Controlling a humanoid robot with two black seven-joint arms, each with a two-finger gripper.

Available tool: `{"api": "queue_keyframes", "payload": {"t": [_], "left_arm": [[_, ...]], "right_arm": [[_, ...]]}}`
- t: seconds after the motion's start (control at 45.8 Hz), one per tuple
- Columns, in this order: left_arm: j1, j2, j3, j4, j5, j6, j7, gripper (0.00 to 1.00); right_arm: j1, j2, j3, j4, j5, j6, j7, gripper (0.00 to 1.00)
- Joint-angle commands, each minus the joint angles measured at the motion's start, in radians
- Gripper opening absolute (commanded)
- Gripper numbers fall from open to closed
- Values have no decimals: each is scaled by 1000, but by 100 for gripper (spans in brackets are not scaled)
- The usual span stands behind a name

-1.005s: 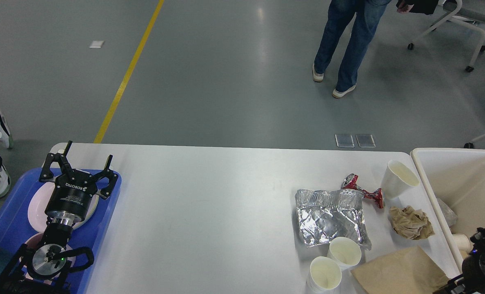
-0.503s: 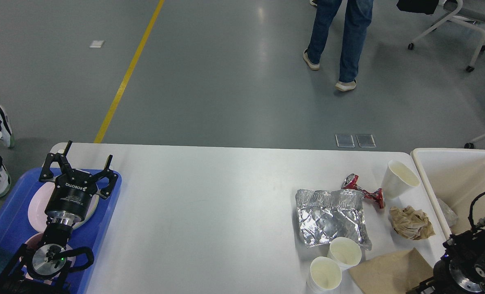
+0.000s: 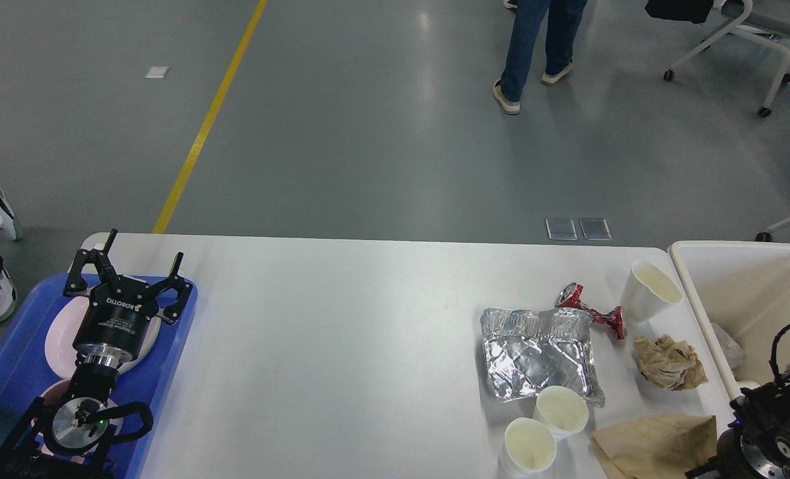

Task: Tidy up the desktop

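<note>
In the head view, the white desktop [image 3: 342,346] fills the lower frame, with litter gathered at its right end: crumpled foil [image 3: 538,352], a crushed red can [image 3: 591,309], three paper cups [image 3: 648,291], a brown paper wad [image 3: 669,362] and a brown paper bag [image 3: 654,442]. The left gripper [image 3: 132,267] is held with jaws spread wide and empty over plates [image 3: 59,332] in a blue tray [image 3: 16,359], while the right gripper [image 3: 767,426] is seen dark at the bottom right corner beside a white bin [image 3: 741,279], its jaws not distinguishable. The light cups near the bag could be knocked over if that arm is swept across them.

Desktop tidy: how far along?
Partly done. Plates already sit in the blue tray, and some trash lies in the white bin. The right gripper is visible beside the brown paper bag; grasp unclear. The left gripper is open and empty. Still on the desktop: foil bag, crushed red can, three paper cups, crumpled brown paper.
</note>
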Motion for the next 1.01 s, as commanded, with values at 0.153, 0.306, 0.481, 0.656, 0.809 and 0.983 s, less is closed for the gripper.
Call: {"api": "queue_keyframes", "payload": {"t": [0.153, 0.306, 0.481, 0.656, 0.809, 0.983], "left_arm": [[0, -1, 0, 0, 0, -2, 0, 96], [0, -1, 0, 0, 0, -2, 0, 96], [0, -1, 0, 0, 0, -2, 0, 96], [0, -1, 0, 0, 0, -2, 0, 96], [0, 0, 0, 0, 0, -2, 0, 96], [2, -1, 2, 0, 0, -2, 1, 96]], "right_arm": [[4, 3, 20, 15, 16, 4, -5, 0], [34, -39, 28, 74, 40, 7, -5, 0], [142, -117, -7, 136, 63, 40, 1, 0], [327, -163, -116, 219, 86, 96, 2, 0], [476, -163, -222, 262, 158, 168, 15, 0], [664, -157, -262, 256, 314, 407, 22, 0]]}}
